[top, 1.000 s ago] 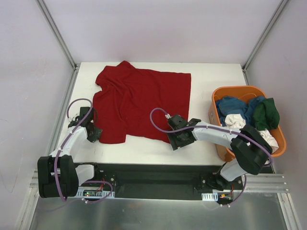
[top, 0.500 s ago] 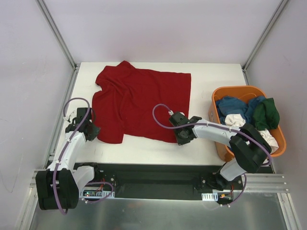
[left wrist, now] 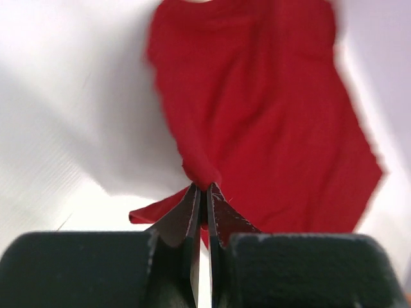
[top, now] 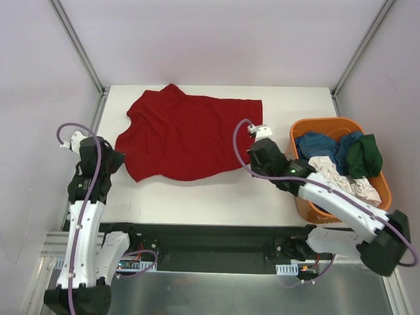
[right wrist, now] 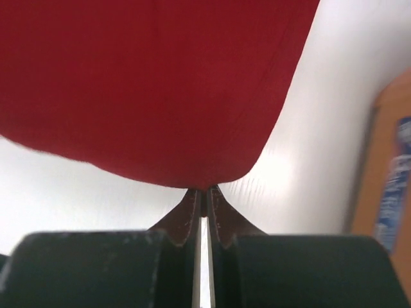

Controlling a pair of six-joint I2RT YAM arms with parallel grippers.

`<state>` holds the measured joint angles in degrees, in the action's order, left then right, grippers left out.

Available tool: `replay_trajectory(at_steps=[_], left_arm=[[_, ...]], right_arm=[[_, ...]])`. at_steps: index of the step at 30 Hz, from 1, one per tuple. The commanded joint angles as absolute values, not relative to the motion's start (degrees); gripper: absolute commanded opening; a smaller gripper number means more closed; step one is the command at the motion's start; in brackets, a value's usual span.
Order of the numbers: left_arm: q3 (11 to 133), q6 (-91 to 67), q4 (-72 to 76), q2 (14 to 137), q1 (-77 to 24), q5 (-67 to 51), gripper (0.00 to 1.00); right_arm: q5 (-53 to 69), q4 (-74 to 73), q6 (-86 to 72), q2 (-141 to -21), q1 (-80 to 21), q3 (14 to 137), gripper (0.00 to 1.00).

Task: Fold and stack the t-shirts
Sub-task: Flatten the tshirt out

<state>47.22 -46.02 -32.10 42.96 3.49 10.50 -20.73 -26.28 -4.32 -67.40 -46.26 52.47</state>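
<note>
In the middle of the top view, the red shirt [top: 187, 134] lies spread across the white table [top: 197, 197], neck toward the upper left and hem toward the right. It sags along its lower edge, and that edge runs between the two arms.

Over at the left of the frame, the left gripper [top: 111, 159] is at the shirt's lower left corner. The left wrist view settles it: the fingers are pressed almost together with a fold of red cloth pinched between the tips, and the fabric fans out from that point.

Centre-right, the right gripper [top: 254, 163] sits at the lower right corner. Same story on its wrist view: fingers nearly closed, clamping the red edge, with the cloth filling the top of the frame.

At the right edge of the table stands the orange basket [top: 308, 125], the right arm crossing its lower left side. Inside, a blue shirt [top: 318, 144] is piled at upper left, a green shirt [top: 365, 156] at upper right and a white shirt [top: 325, 165] below them, all crumpled.
</note>
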Motion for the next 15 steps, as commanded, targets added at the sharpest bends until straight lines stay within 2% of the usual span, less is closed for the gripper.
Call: replay_trajectory(at_steps=[1,8,15], left_arm=[[58.07,-42.72,-32.08,37.89,3.96,6.44,0.0],[81.63,-37.53,-32.08,36.56,3.95,1.59,0.0],[105.09,-32.18,-31.82,40.69,3.87,-4.03,0.0]], right_arm=[[-29.96,-25.05,0.78,-57.58,-46.05,58.52,0.01],[-24.88,-24.35,10.1,-47.3,-47.37,70.91,0.01],[-8.56,-27.68,14.76,-44.3,-47.37,88.4,0.01]])
